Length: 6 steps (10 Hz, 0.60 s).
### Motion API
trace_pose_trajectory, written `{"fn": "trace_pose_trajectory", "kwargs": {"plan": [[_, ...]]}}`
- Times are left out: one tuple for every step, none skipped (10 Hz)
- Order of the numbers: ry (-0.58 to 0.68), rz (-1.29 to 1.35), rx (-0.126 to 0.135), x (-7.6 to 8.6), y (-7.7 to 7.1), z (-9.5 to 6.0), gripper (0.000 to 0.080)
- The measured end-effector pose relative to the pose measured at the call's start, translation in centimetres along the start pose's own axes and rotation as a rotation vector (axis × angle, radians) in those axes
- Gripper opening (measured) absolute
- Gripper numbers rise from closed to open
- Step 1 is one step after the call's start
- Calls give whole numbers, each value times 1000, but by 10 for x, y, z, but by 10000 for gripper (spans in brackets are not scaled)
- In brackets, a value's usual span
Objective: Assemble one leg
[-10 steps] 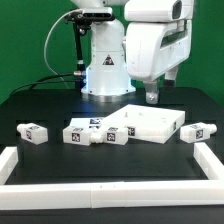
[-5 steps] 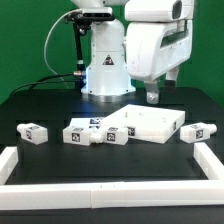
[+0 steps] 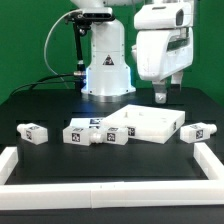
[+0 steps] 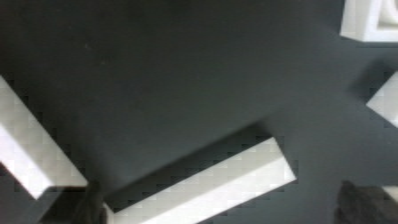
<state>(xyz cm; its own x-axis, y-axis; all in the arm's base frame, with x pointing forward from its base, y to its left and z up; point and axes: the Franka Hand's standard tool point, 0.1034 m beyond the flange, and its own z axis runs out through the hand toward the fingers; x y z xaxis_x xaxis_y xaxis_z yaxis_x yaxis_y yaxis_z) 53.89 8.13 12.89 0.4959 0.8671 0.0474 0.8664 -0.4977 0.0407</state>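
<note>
Wide and empty, the claw [image 3: 160,97] hangs over the white frame's side bar, apart from the leg [image 3: 198,131] lying on the bench [image 3: 60,105] at the exterior view's right, so descending here risks striking the bar.

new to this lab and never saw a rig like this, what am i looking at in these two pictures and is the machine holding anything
It is a robot arm fixed to a black table, ending in a two-finger gripper. One picture comes from a camera off the arm that sees the whole scene. The other comes from a camera on the wrist, so it shows only blurry dark table and white part edges. On the table lie a large flat white panel and small white legs with black-and-white tags in the middle, plus one leg at the exterior view's left and one at its right. The gripper hangs in the air near the white frame's side bar, looks open, and holds nothing.
</note>
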Motion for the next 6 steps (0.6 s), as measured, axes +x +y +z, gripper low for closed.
{"fn": "trace_pose_trajectory", "kwargs": {"plan": [[0, 0, 0, 0, 0, 0, 650], [-2, 0, 3, -2, -2, 2, 650], [12, -10, -13, -4, -9, 6, 650], [25, -46, -28, -15, -32, 12, 650], [32, -72, -33, -24, -53, 19, 650], [36, -69, -35, -26, -55, 23, 650]]}}
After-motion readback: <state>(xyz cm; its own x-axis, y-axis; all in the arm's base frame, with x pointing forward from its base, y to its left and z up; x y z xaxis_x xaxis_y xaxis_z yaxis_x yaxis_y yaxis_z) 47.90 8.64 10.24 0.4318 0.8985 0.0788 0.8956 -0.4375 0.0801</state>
